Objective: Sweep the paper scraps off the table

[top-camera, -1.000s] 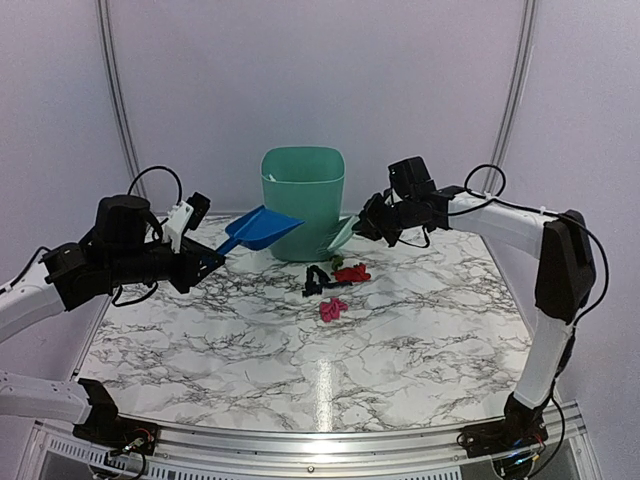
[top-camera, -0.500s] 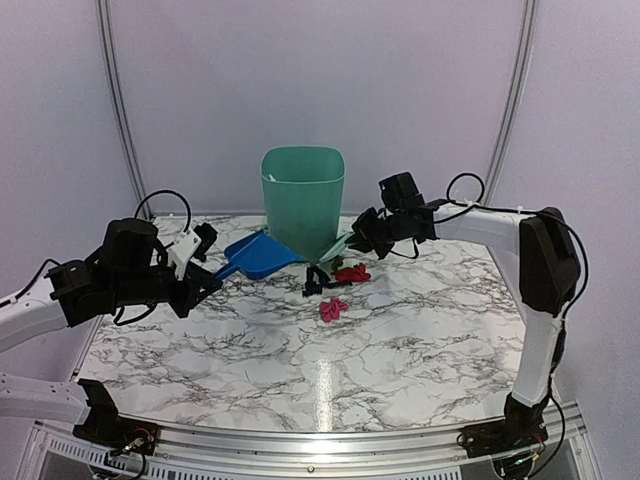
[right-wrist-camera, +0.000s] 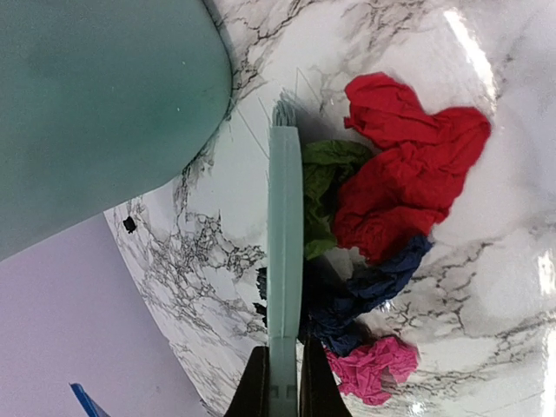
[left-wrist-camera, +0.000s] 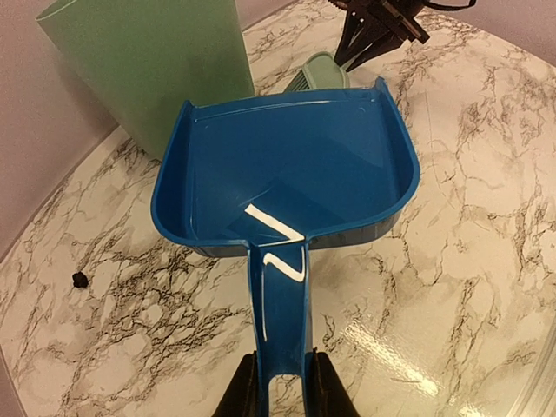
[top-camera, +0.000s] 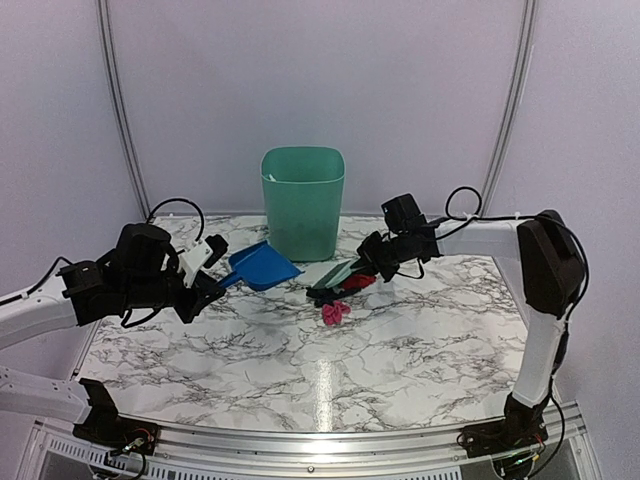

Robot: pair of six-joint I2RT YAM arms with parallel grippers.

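The paper scraps lie in a cluster in front of the bin: red (right-wrist-camera: 408, 174), green (right-wrist-camera: 326, 195), dark blue-black (right-wrist-camera: 365, 295) and pink (right-wrist-camera: 373, 369); in the top view the pink one (top-camera: 333, 313) sits nearest me. My right gripper (right-wrist-camera: 285, 382) is shut on the handle of the pale green brush (right-wrist-camera: 285, 252), whose head presses against the far side of the scraps. My left gripper (left-wrist-camera: 280, 395) is shut on the handle of the blue dustpan (left-wrist-camera: 287, 174), held low over the table (top-camera: 300, 370) left of the scraps, mouth facing the brush. The pan is empty.
A tall green bin (top-camera: 303, 200) stands at the back centre, just behind the dustpan (top-camera: 262, 267) and the brush (top-camera: 335, 272). One tiny black scrap (left-wrist-camera: 80, 279) lies apart, left of the bin. A metal rail (top-camera: 310, 440) runs along the near edge.
The left arm has lowered the dustpan from above the table. The right arm has come down and set the brush against the scraps, nudging them toward me.
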